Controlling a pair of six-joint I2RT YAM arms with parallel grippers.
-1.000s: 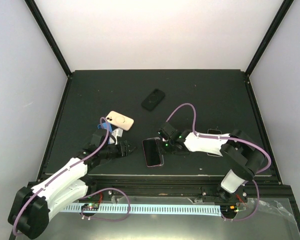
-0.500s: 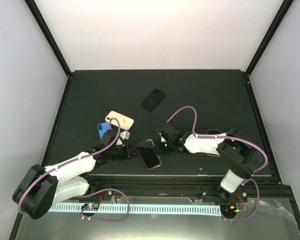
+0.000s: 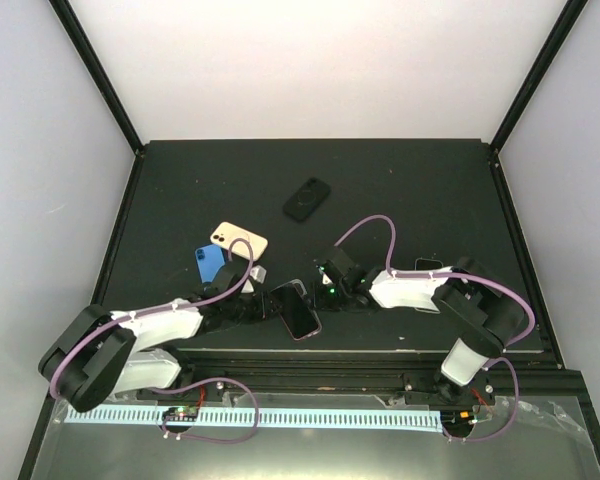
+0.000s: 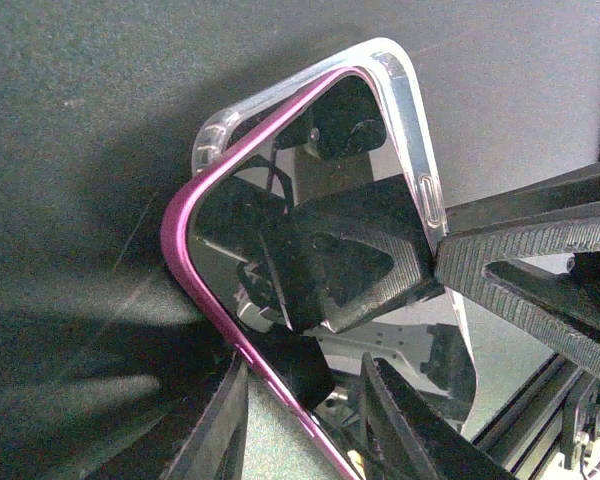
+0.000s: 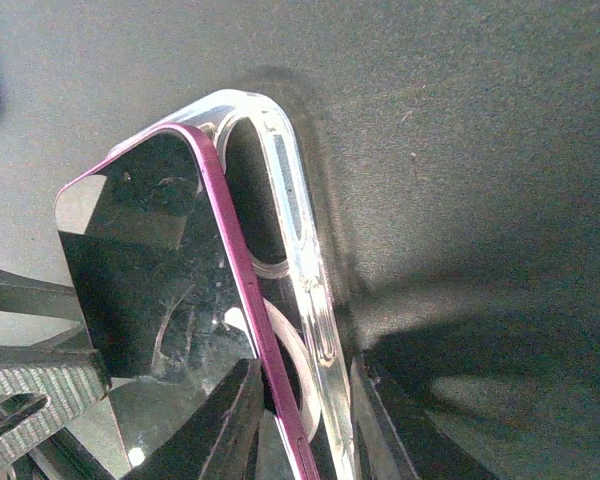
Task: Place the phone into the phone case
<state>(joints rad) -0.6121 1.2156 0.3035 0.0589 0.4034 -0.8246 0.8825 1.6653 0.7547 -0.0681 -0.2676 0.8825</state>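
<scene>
The phone [image 3: 300, 312] has a magenta rim and a dark glass face and sits tilted near the table's front edge, between both grippers. A clear phone case [image 4: 410, 130] lies behind it, and the phone [image 4: 310, 250] rests partly inside it at one corner. My left gripper [image 3: 272, 305] comes from the left, its fingers [image 4: 225, 420] closed over the phone's magenta edge. My right gripper [image 3: 318, 292] comes from the right. In the right wrist view its fingers [image 5: 230, 420] pinch the phone [image 5: 140, 260] and the case rim [image 5: 290, 210] together.
A black phone [image 3: 306, 198] lies at mid-table further back. A beige phone [image 3: 240, 240] and a blue one [image 3: 211, 262] lie to the left. Another dark device [image 3: 428, 265] lies under the right arm.
My left gripper has moved right, up to the phone, and closed on its edge. The phone has turned and tilted, and shifted a little toward the left. The right gripper stays on it.
</scene>
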